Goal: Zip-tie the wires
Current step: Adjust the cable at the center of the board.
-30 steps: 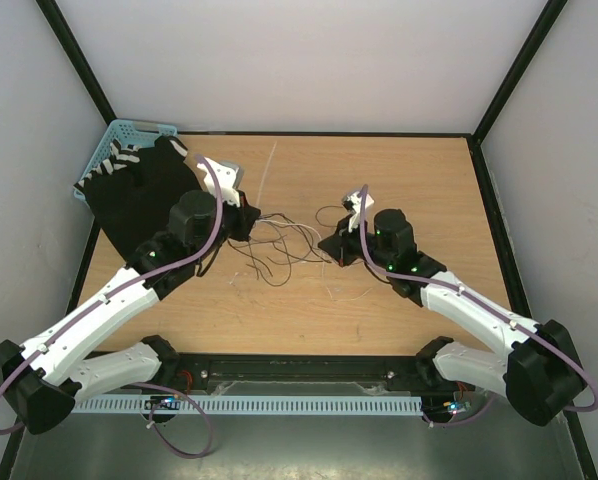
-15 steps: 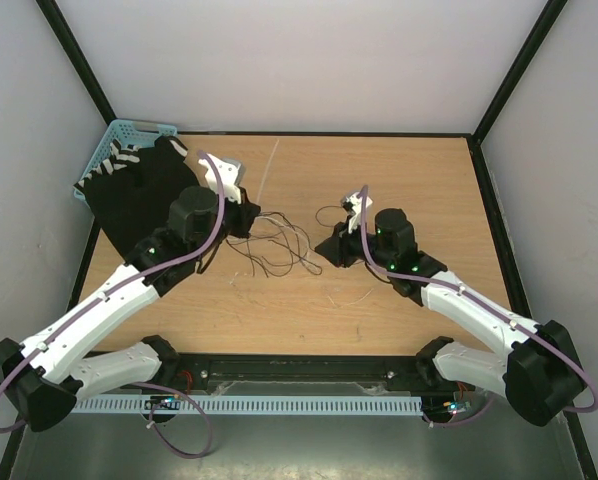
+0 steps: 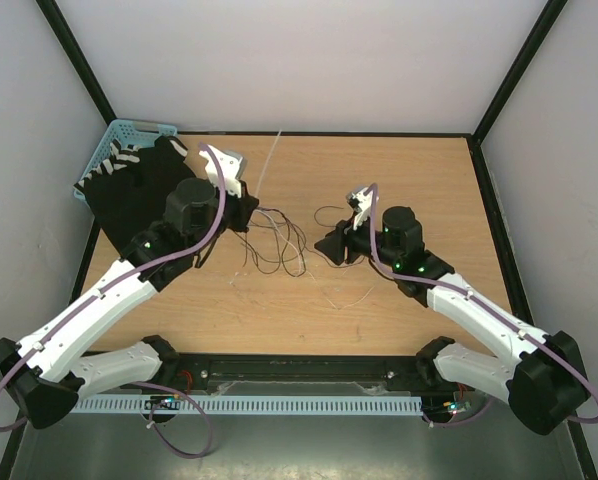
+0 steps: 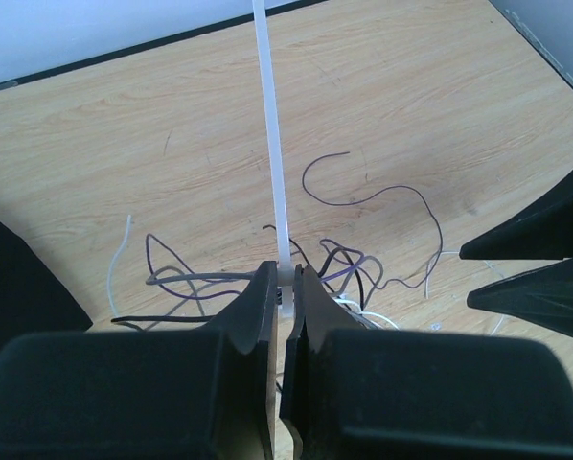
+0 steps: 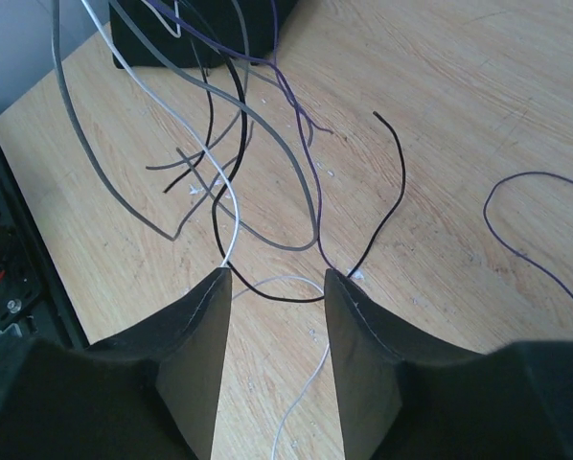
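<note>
My left gripper point(image 4: 286, 286) is shut on the zip tie point(image 4: 272, 144), a white strip running straight out from the jaws. In the top view the zip tie point(image 3: 267, 165) slants toward the back edge from the left gripper point(image 3: 249, 212). The wires point(image 3: 279, 240) lie in a thin, loose tangle between the arms. These wires point(image 4: 349, 268) bunch just beyond the left fingertips. My right gripper point(image 3: 331, 245) stands open at the tangle's right side. In its own view the right gripper point(image 5: 277, 283) has a black and a white strand of the wires point(image 5: 239, 144) crossing its gap, unpinched.
A black cloth with white stripes point(image 3: 139, 185) drapes over a blue basket point(image 3: 129, 132) at the back left. One stray purple strand point(image 3: 329, 212) curls near the right gripper. A white strand point(image 3: 354, 298) lies on the wooden table point(image 3: 429, 180) nearer the front.
The right gripper has gone from shut to open and let go of the strands. The left arm rose a little with the zip tie, and the tangle shifted left.
</note>
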Robot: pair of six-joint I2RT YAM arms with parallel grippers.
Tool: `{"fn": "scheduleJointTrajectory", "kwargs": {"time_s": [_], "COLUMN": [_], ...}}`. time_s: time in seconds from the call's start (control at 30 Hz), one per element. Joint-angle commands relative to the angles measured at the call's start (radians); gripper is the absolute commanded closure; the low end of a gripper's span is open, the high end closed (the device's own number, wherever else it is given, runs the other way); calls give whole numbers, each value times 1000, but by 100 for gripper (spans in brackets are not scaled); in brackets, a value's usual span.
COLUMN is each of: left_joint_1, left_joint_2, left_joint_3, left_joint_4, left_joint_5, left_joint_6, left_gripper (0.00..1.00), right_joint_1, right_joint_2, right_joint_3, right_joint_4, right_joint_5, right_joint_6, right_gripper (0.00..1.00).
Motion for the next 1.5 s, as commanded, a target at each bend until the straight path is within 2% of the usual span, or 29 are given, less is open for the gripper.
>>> {"fn": "scheduleJointTrajectory", "kwargs": {"time_s": [0.0, 0.23, 0.83, 1.03, 1.47], "left_joint_1": [2, -3, -17, -17, -20], "left_joint_2": [-11, -7, -22, -26, -47], "left_joint_3": [45, 30, 12, 11, 7], "left_joint_4": [-4, -6, -22, -23, -26], "left_joint_5": [-19, -14, 7, 8, 3], "left_joint_6": [23, 19, 9, 8, 9], "left_gripper": [100, 100, 100, 100, 100], "right_joint_1": [-3, -1, 20, 47, 73], "right_joint_2": [-28, -2, 220, 294, 394], "right_joint_3": [-5, -32, 79, 135, 177], "right_joint_4": [69, 264, 511, 500, 499], "right_joint_5": [-36, -139, -206, -220, -158], "right_joint_6": [-14, 57, 12, -13, -5], "right_gripper": [44, 42, 47, 52, 53]}}
